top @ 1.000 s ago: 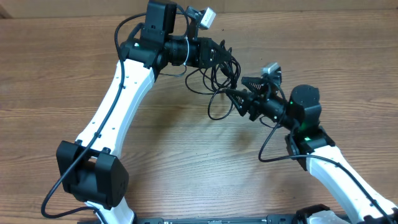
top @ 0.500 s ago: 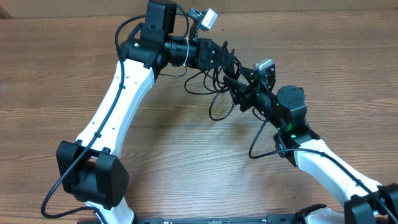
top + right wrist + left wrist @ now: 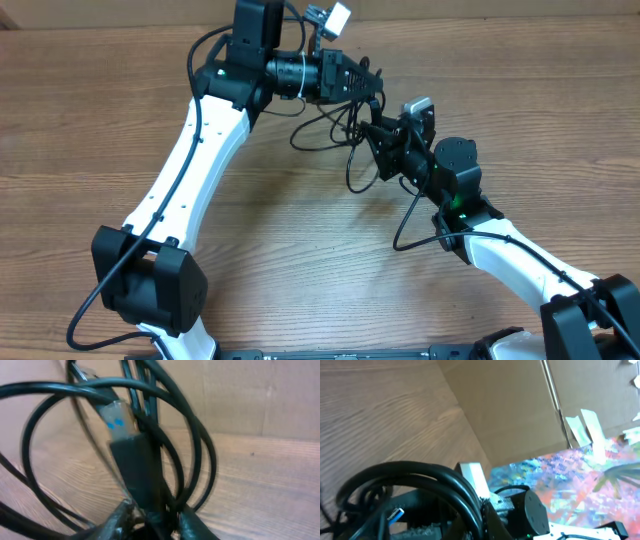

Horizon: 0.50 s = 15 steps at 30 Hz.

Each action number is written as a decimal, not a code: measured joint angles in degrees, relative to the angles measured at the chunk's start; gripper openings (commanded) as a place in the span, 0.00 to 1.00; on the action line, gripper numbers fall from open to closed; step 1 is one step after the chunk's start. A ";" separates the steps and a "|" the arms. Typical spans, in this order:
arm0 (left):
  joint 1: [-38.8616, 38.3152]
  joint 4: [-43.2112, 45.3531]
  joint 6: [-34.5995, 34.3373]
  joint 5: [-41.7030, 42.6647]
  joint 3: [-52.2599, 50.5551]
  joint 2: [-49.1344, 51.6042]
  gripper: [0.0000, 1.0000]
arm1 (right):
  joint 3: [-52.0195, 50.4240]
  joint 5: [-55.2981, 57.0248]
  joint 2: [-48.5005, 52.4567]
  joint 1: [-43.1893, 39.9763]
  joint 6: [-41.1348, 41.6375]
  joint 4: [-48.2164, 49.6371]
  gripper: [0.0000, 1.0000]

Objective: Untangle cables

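The cables (image 3: 340, 135) are thin black cords in tangled loops, hanging between my two grippers above the far middle of the table. My left gripper (image 3: 372, 88) is shut on the upper part of the bundle; in the left wrist view thick black loops (image 3: 435, 485) and a blue-tipped plug (image 3: 396, 515) sit at its jaws. My right gripper (image 3: 372, 135) is closing on a cable plug; in the right wrist view the black plug with a pale tip (image 3: 125, 435) stands up between the fingers (image 3: 152, 520), with loops all around it.
The wooden table (image 3: 300, 270) lies below. A cardboard wall (image 3: 520, 405) stands behind the table. Each arm's own thicker black wire loops beside it, one near the right arm (image 3: 410, 225).
My right gripper has moved left into the cable bundle, close under the left gripper. The left gripper has lifted slightly and the loops have shifted.
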 measured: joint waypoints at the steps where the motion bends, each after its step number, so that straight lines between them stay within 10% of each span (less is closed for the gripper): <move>1: -0.17 0.28 -0.48 0.04 0.00 0.00 0.04 | 0.00 0.04 0.00 0.00 0.44 -0.04 0.07; 15: -0.09 3.02 -2.47 1.68 -0.02 0.00 0.04 | 0.11 -0.26 0.04 -4.39 5.38 -1.05 0.04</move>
